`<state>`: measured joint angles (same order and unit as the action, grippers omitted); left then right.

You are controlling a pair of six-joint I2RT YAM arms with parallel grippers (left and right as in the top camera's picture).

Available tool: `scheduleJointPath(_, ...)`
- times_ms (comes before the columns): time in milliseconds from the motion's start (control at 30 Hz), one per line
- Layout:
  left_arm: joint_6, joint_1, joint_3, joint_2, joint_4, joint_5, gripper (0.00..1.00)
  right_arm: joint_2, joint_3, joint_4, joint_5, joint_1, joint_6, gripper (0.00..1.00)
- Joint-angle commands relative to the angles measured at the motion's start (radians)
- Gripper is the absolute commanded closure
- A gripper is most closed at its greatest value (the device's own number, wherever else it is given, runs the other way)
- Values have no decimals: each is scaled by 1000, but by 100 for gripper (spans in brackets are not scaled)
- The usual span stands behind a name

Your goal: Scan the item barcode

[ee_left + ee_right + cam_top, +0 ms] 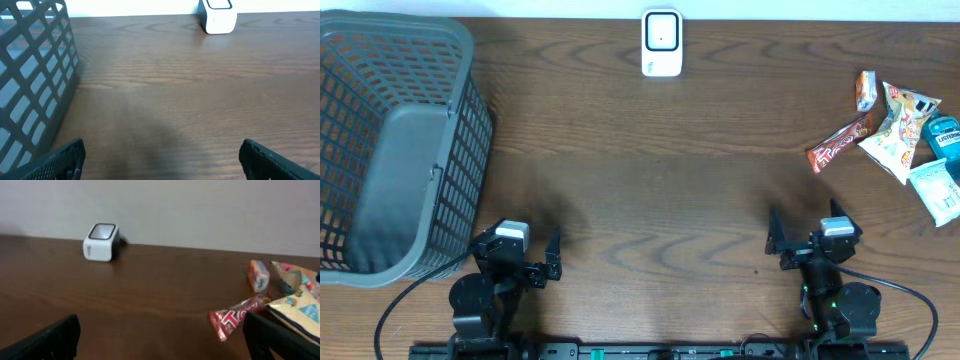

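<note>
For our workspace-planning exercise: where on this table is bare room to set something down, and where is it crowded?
Free: the table middle, bordered by the basket on the left, the scanner at the far edge and the snack packets on the right. Crowded: the right end, where packets overlap; the basket fills the left end.

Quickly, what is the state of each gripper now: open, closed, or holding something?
Left gripper: open, holding nothing.
Right gripper: open, holding nothing.
</note>
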<state>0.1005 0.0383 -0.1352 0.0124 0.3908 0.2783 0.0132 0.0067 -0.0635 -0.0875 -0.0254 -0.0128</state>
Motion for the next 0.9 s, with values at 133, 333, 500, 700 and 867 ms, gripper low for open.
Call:
scheduleJointPath(133, -9, 2, 15, -2, 18, -3, 2, -8, -1, -8, 30, 6, -15, 1)
scheduleJointPath(333, -9, 2, 15, -2, 18, -3, 2, -7, -1, -8, 29, 6, -15, 1)
scheduleJointPath(500, -9, 2, 15, -2, 18, -3, 2, -7, -1, -8, 29, 6, -15, 1)
scheduleJointPath(700, -9, 2, 15, -2, 18, -8, 2, -6, -1, -8, 29, 6, -15, 1)
scheduleJointPath(867, -8, -25, 16, -11, -7, 34, 2, -6, -1, -8, 29, 6, -15, 1)
